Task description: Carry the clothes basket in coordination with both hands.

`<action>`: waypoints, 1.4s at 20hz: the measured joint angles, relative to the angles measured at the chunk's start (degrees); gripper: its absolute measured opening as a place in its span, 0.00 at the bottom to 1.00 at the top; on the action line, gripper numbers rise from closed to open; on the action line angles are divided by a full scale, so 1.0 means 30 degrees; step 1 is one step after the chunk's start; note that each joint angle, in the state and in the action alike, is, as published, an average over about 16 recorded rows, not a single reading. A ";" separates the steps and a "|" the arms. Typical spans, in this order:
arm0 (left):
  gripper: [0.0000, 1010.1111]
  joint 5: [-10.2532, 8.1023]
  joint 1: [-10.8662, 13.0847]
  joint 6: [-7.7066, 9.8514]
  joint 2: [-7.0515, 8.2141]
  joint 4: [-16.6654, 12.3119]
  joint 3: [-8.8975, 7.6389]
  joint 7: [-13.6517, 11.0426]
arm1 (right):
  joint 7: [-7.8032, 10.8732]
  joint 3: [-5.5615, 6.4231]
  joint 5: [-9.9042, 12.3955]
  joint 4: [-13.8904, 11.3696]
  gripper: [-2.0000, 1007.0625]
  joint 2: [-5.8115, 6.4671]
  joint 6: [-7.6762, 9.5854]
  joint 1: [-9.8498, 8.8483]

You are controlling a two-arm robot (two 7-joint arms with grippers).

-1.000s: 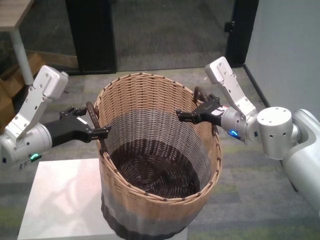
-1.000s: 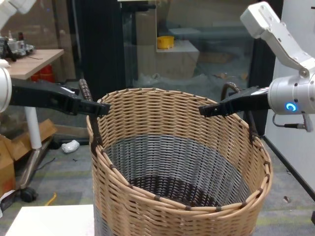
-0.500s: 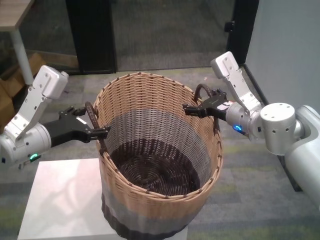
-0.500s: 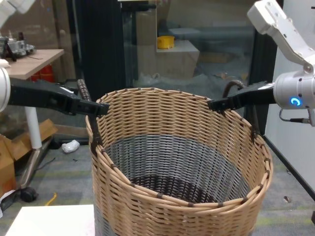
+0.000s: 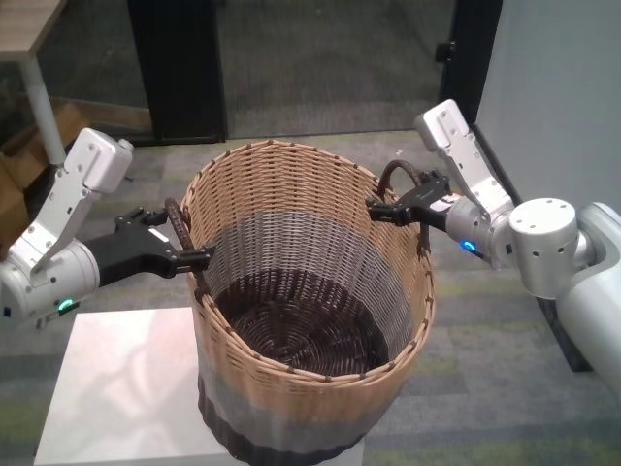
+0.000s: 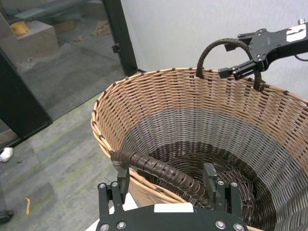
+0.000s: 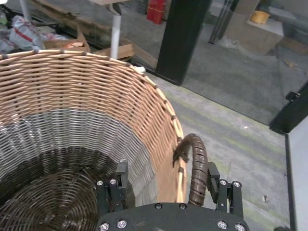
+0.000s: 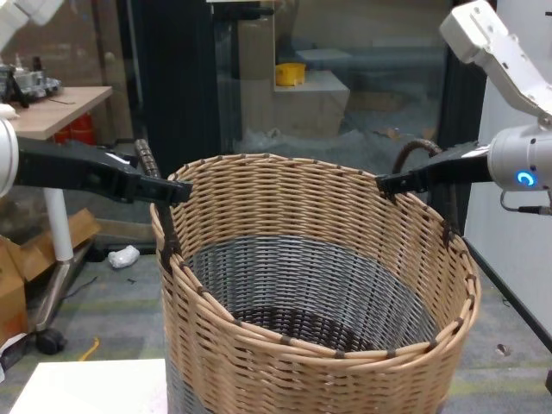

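The clothes basket (image 5: pixel 310 291), round wicker with a tan upper band and a grey lower one, stands on a white stand (image 5: pixel 116 388). My left gripper (image 5: pixel 199 257) is level with the rim at the left dark handle (image 5: pixel 176 221). In the left wrist view the left gripper (image 6: pixel 166 175) is open, and that handle (image 6: pixel 154 168) lies between its fingers (image 6: pixel 122 177). My right gripper (image 5: pixel 374 209) is at the rim by the right handle (image 5: pixel 396 180). In the right wrist view the right gripper (image 7: pixel 167 175) is open, with the right handle (image 7: pixel 196 163) and the rim between its fingers.
A black door frame (image 5: pixel 175 68) and glass partition stand behind the basket. A wooden desk (image 8: pixel 52 99) and cardboard boxes (image 8: pixel 13 276) are at the left. A grey wall (image 5: pixel 553 87) is close on the right. Carpet floor (image 5: pixel 466 320) surrounds the stand.
My right gripper has drawn back to the right, from over the basket's inside to the rim at the right handle. The left gripper and the basket have stayed put.
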 joint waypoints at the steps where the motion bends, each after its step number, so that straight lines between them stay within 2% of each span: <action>1: 0.99 0.0004 0.0000 -0.0002 0.0002 0.0002 0.0002 -0.0005 | -0.0013 0.0034 -0.0060 0.0043 1.00 -0.0006 -0.0030 0.0021; 7: 0.99 0.0026 0.0004 -0.0026 0.0032 -0.0018 0.0001 -0.0024 | 0.0029 0.0321 -0.0298 0.0064 1.00 -0.0016 -0.0111 0.0065; 14: 0.99 0.0068 0.0071 -0.0049 0.0166 -0.0300 -0.0035 -0.0038 | 0.0198 0.0718 -0.0435 -0.0564 1.00 0.0187 0.0031 -0.0041; 21: 0.99 0.0179 0.0160 0.0031 0.0455 -0.0930 -0.0092 -0.0043 | 0.0555 0.1357 -0.0164 -0.1919 1.00 0.0613 0.0464 -0.0366; 28: 0.99 0.0539 0.0105 0.0295 0.0888 -0.1846 -0.0101 -0.0059 | 0.1015 0.2071 0.0694 -0.3646 1.00 0.1058 0.1059 -0.0884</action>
